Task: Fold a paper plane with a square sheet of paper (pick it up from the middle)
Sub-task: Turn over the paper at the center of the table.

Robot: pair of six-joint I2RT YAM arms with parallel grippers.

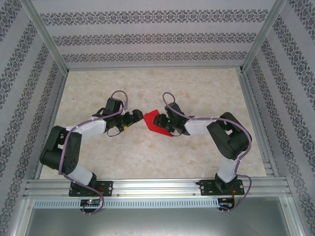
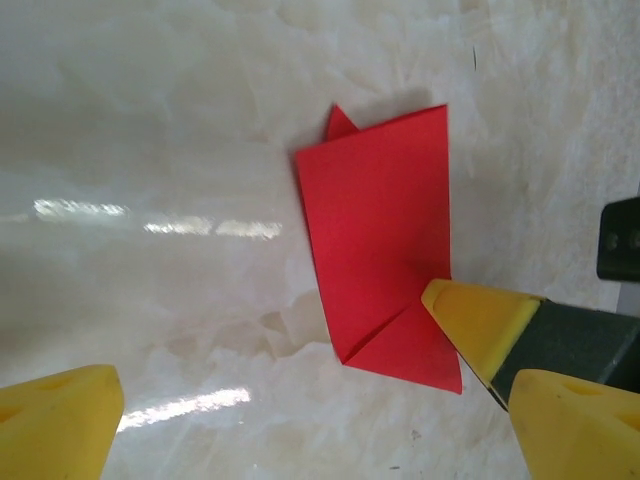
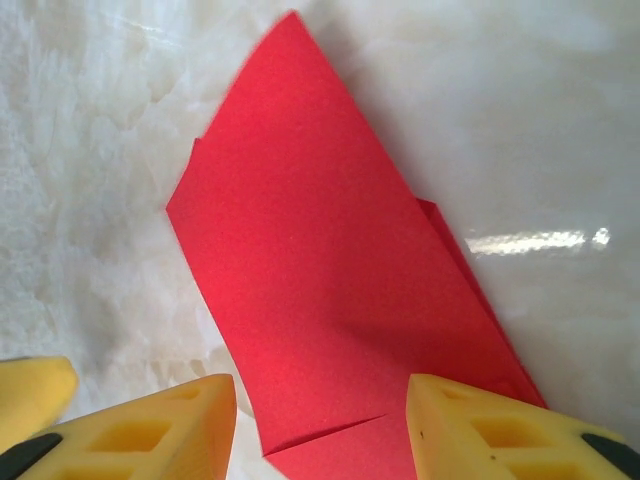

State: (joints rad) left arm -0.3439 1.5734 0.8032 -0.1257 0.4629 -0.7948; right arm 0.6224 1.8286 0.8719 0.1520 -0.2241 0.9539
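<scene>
Top external view: where does the square sheet of paper (image 1: 156, 123) lie?

Mid-table (image 1: 147, 88), partly folded and flat, hemmed in between the two gripper heads. Wide bare surface runs from it toward the far wall and out to both sides.

And the left gripper (image 1: 137, 118)?

Just beside the sheet's near edge, apart from it. Its wrist view shows the fingers (image 2: 60, 415) spread wide, with nothing held between them.

The right gripper (image 1: 165, 127)?

Over the sheet's other side. Its jaws stand about half apart, straddling the paper without pinching it. One yellow fingertip (image 2: 470, 315) rests on the paper close to its edge, beside a diagonal flap line.

Any loose edges?

A small corner pokes out past one folded edge. The rest looks flat.
</scene>
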